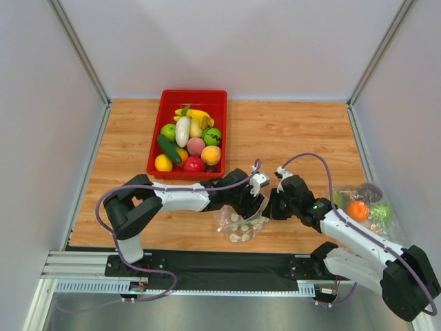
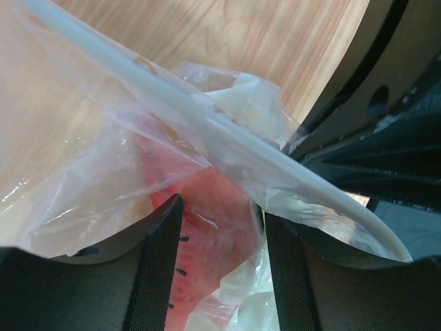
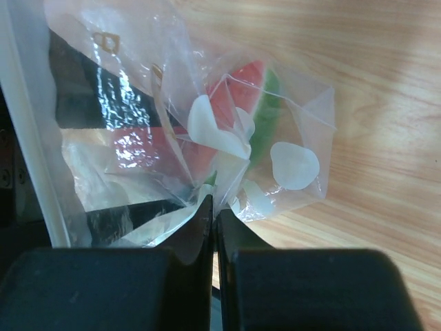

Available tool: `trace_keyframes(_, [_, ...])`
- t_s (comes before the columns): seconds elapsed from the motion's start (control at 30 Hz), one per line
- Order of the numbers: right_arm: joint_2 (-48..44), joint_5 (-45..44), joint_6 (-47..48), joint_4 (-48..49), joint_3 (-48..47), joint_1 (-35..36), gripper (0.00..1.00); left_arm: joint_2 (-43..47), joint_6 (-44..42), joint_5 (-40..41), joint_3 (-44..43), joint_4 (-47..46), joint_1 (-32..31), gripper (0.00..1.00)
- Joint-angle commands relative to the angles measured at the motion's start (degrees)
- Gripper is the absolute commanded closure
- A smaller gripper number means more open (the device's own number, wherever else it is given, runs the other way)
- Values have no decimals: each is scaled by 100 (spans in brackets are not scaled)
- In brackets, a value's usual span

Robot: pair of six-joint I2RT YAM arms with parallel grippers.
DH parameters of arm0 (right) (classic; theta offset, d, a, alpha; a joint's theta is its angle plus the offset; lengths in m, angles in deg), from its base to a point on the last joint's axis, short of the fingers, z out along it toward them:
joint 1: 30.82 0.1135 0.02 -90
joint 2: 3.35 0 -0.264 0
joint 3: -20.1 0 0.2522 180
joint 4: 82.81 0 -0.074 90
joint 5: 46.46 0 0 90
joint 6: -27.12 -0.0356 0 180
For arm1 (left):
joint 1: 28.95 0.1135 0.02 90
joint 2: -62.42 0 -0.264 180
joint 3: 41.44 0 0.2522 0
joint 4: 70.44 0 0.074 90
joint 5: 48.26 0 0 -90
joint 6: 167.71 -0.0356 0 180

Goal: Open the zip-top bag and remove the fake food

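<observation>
The zip-top bag (image 1: 240, 226), clear with white dots, hangs between my two grippers near the front of the table. Inside it is a fake watermelon slice (image 2: 213, 227), red with black seeds and a green rind, also seen in the right wrist view (image 3: 238, 96). My left gripper (image 1: 256, 205) reaches in under the white zip strip (image 2: 207, 117), and its jaws (image 2: 220, 207) are still part open around the slice. My right gripper (image 1: 271, 207) is shut on a fold of the bag's plastic (image 3: 215, 207). A dark green cucumber (image 1: 169, 148) and a long white vegetable (image 1: 182, 131) lie in the red tray.
The red tray (image 1: 194, 92) with several toy fruits stands at the back centre-left. A plain clear bag (image 1: 362, 205) with orange, purple and green pieces lies at the right by my right arm. White walls enclose the wooden table.
</observation>
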Motion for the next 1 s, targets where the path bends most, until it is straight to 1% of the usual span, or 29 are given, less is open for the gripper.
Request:
trace_keyframes(0.0, [-84, 109, 43, -202, -217, -16, 100, -186, -23, 77, -268, -207, -105, 41])
trace_keyframes(0.13, [-250, 233, 43, -421, -331, -25, 100, -371, -93, 331, -426, -76, -192, 40])
trace_keyframes(0.3, [-479, 189, 78, -606, -428, -25, 100, -556, -383, 437, -681, 232, -342, 38])
trace_keyframes(0.37, [-471, 171, 96, -624, -446, -16, 100, -582, -462, 612, -751, 267, -456, 37])
trace_keyframes(0.43, [-462, 180, 70, -607, -455, -16, 100, -652, -620, 919, -839, 574, -552, 37])
trace_keyframes(0.5, [-462, 232, 43, -580, -455, -25, 100, -740, -708, 1043, -962, 777, -597, 36])
trace_keyframes(0.73, [-628, 180, 70, -764, -639, -16, 100, -1022, -726, 982, -1068, 1076, -659, 32])
trace_keyframes(0.77, [-646, 136, 78, -782, -639, -16, 100, -1048, -735, 965, -1086, 1155, -659, 39])
trace_keyframes(0.83, [-681, 118, 87, -817, -648, -16, 100, -1066, -735, 991, -1077, 1182, -659, 61])
trace_keyframes(0.87, [-681, 92, 79, -817, -648, -16, 100, -1057, -744, 1008, -1077, 1217, -659, 77])
trace_keyframes(0.93, [-673, 66, 70, -844, -631, -16, 100, -1013, -788, 1087, -1068, 1243, -659, 87])
trace_keyframes(0.97, [-673, 13, 61, -861, -613, -16, 100, -987, -796, 1079, -1051, 1243, -659, 94])
